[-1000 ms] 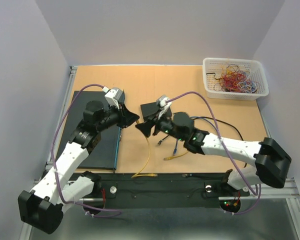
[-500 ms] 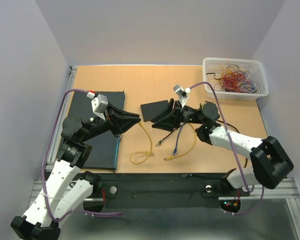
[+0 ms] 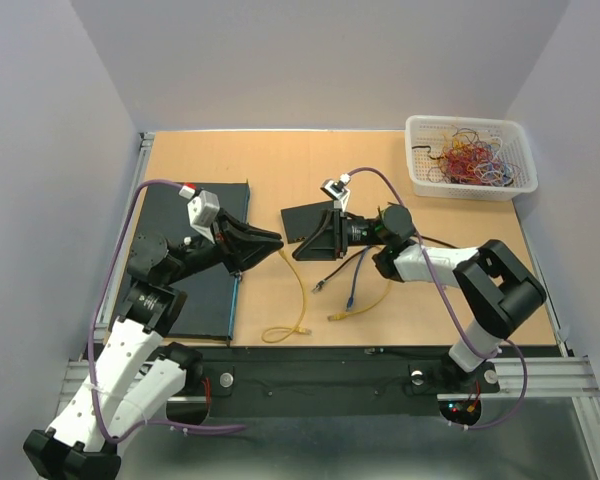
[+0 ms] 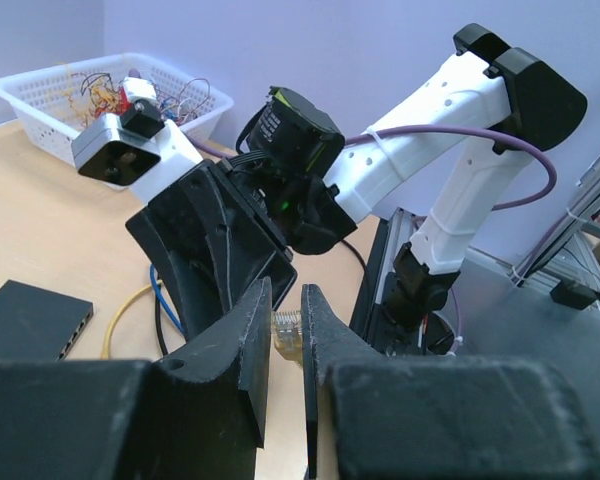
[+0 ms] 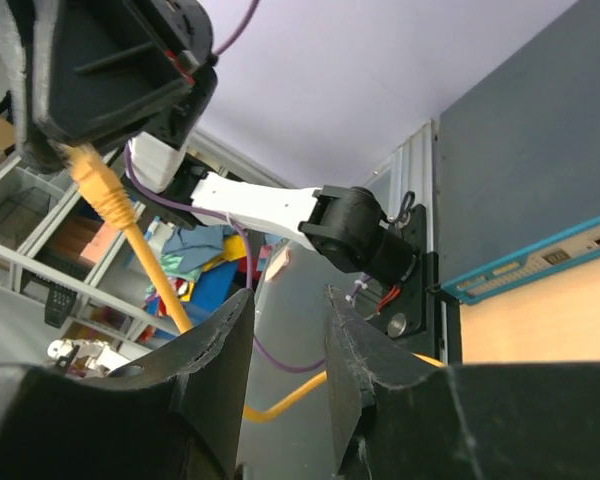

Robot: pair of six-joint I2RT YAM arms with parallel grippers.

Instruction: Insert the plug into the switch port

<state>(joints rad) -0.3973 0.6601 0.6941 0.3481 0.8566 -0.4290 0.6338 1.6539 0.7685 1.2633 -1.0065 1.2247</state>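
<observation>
A clear plug (image 4: 287,330) on a yellow cable (image 3: 298,290) sits pinched between the tips of my left gripper (image 4: 285,300), which is shut on it. From above, the left gripper (image 3: 277,238) hangs just left of the small black switch (image 3: 308,216). My right gripper (image 3: 300,250) points left at it, its tips a short way from the left tips and beside the switch's near edge. In the right wrist view, the right gripper (image 5: 290,310) stands partly open with nothing between its fingers. The plug (image 5: 83,165) shows there under the left gripper. The switch (image 4: 30,320) shows its ports.
A large flat black device (image 3: 195,275) lies under the left arm. Blue and black cables (image 3: 352,290) lie loose in front of the right arm. A white basket (image 3: 470,185) of coloured wires stands at the back right. The yellow cable's free end (image 3: 300,327) rests near the front edge.
My right gripper has swung back toward the switch and turned to face the left gripper, its jaws narrowing. The left arm has risen with the plug; the yellow cable shifted.
</observation>
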